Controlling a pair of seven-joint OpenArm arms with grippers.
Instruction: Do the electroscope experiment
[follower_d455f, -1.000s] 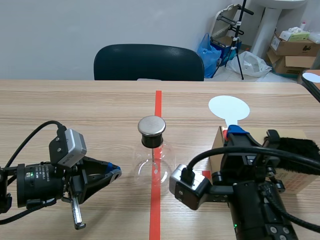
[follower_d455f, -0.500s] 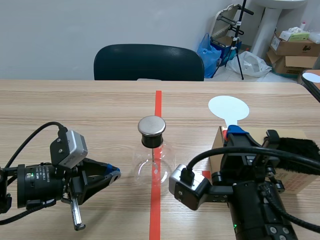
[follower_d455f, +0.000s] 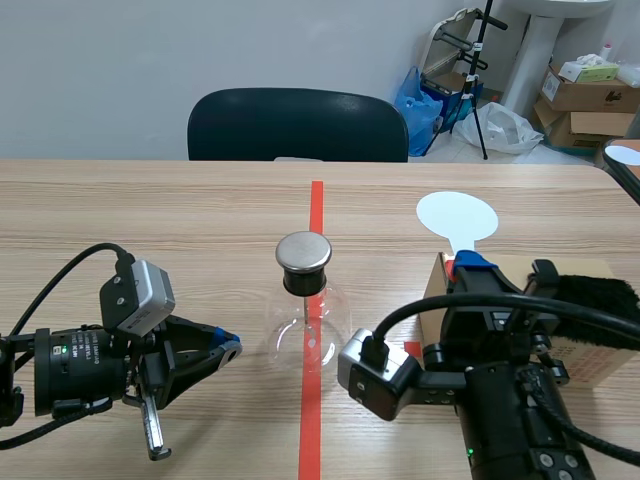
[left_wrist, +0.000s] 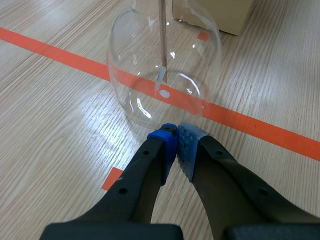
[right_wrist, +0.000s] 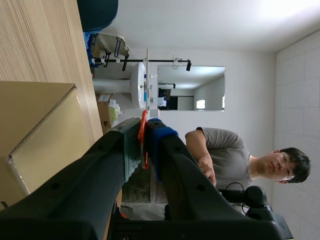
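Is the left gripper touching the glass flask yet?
Apart. The scene view shows a strip of bare table between the left gripper and the glass flask; its shut fingertips sit just short of the glass.

Wooden table (follower_d455f: 150, 220): glass flask (follower_d455f: 305, 312) on tape line (follower_d455f: 316, 215), cardboard box (follower_d455f: 605, 362) beside.

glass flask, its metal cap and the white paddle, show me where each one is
glass flask (follower_d455f: 300, 340), scene view, on the round clear bulb.
metal cap (follower_d455f: 303, 251), scene view, on its flat top.
white paddle (follower_d455f: 457, 214), scene view, on the middle of the round disc.
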